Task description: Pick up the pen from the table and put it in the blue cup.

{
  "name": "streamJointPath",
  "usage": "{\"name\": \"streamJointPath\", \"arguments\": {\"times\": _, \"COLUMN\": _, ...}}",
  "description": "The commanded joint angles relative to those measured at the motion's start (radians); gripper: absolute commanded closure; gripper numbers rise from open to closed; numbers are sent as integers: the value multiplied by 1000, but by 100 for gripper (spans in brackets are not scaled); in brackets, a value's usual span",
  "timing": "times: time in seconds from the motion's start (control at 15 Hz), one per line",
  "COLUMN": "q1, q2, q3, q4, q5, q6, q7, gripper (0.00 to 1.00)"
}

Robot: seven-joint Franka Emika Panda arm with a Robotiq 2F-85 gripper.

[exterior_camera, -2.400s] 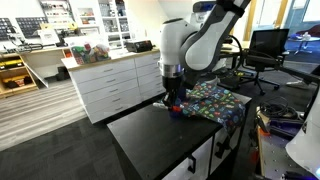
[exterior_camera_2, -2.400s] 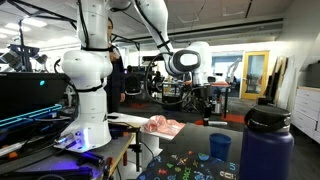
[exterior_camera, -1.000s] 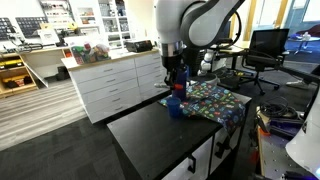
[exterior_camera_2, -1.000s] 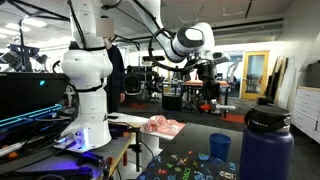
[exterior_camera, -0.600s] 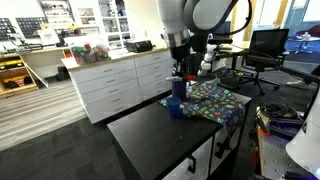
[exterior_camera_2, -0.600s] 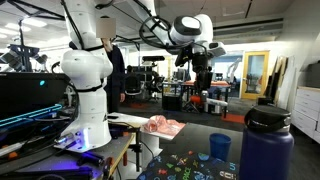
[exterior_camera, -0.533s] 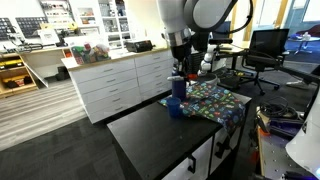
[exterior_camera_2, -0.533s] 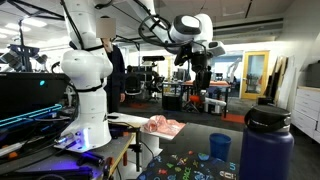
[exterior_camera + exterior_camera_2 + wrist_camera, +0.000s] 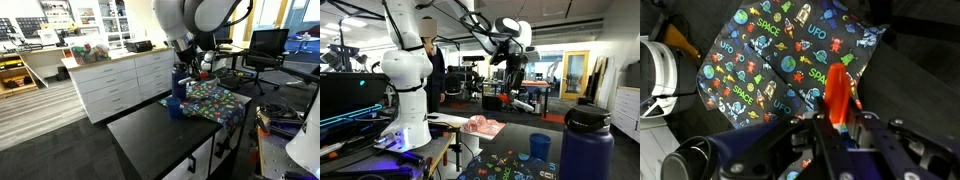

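Note:
My gripper [image 9: 836,118] is shut on the red pen [image 9: 838,92], which sticks out from between the jaws over the space-patterned cloth [image 9: 780,50]. In both exterior views the gripper [image 9: 181,78] [image 9: 513,84] hangs well above the table. The squat blue cup [image 9: 176,104] stands on the black table [image 9: 150,140] at the cloth's edge, just below the gripper. It also shows in an exterior view [image 9: 539,146]. The pen is small but visible in the exterior views. The cup does not show clearly in the wrist view.
The patterned cloth [image 9: 215,100] covers the table's far end. A tall dark blue bottle [image 9: 585,145] stands close to the camera. A white drawer unit [image 9: 115,80] stands behind the table. A second white robot [image 9: 405,70] and a pink cloth [image 9: 480,125] are nearby.
The gripper has risen further above the table, carrying the pen. In the last half second it shifted only slightly and tilted.

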Motion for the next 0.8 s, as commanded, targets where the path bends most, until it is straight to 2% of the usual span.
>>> {"name": "streamJointPath", "arguments": {"times": 0.0, "q1": 15, "q2": 37, "q3": 24, "q4": 43, "q5": -41, "q6": -85, "q7": -35, "gripper": 92}}
{"name": "streamJointPath", "arguments": {"times": 0.73, "q1": 55, "q2": 188, "q3": 55, "q4": 154, "q5": -110, "q6": -163, "q7": -131, "gripper": 92}}
